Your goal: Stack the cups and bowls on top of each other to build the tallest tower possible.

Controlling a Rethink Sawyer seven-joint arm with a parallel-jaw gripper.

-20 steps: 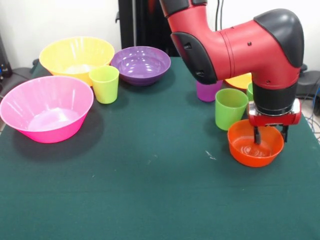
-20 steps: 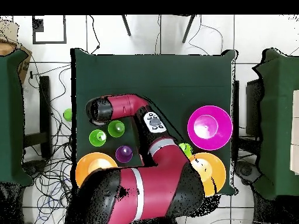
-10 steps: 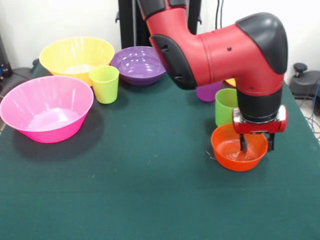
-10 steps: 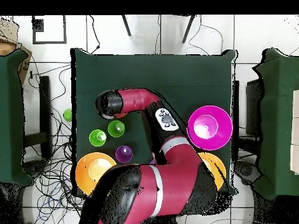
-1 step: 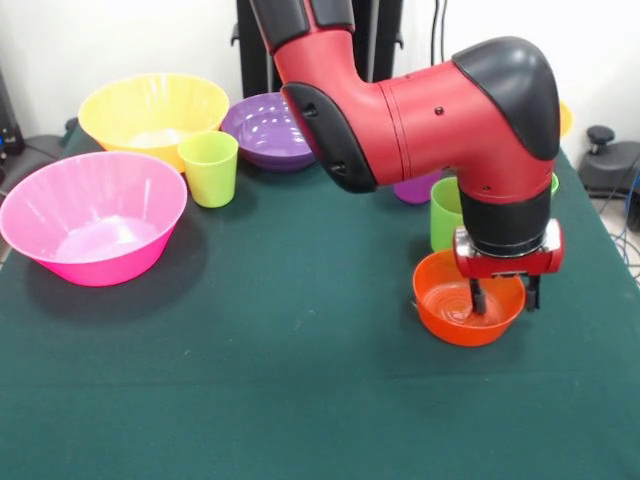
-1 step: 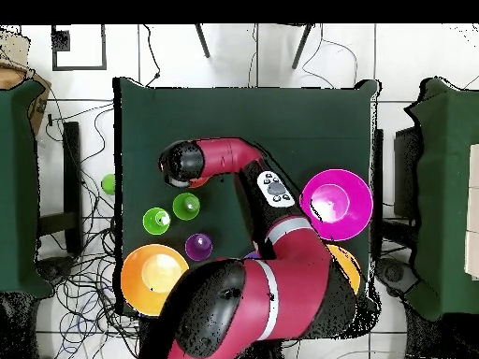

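We see the pincer (image 5: 500,295) open at the rim of the small orange bowl (image 5: 463,312), one finger inside, one outside. Green cup (image 5: 445,212) sits just at the bowl's 12 o'clock, purple cup (image 5: 415,187) beyond. Across the desk (image 5: 280,380), at 9 to 10 o'clock: pink bowl (image 5: 92,215), yellow-green cup (image 5: 209,167), yellow bowl (image 5: 150,112), purple bowl (image 5: 268,128).

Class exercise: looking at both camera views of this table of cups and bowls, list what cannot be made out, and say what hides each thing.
- Front view: translucent purple plastic cup, mostly behind the red arm.
- Front view: green plastic cup, partly behind the arm.
- Overhead view: small orange plastic bowl and gripper, covered by the arm's wrist.
- Overhead view: medium purple bowl, only a sliver showing beside the arm.
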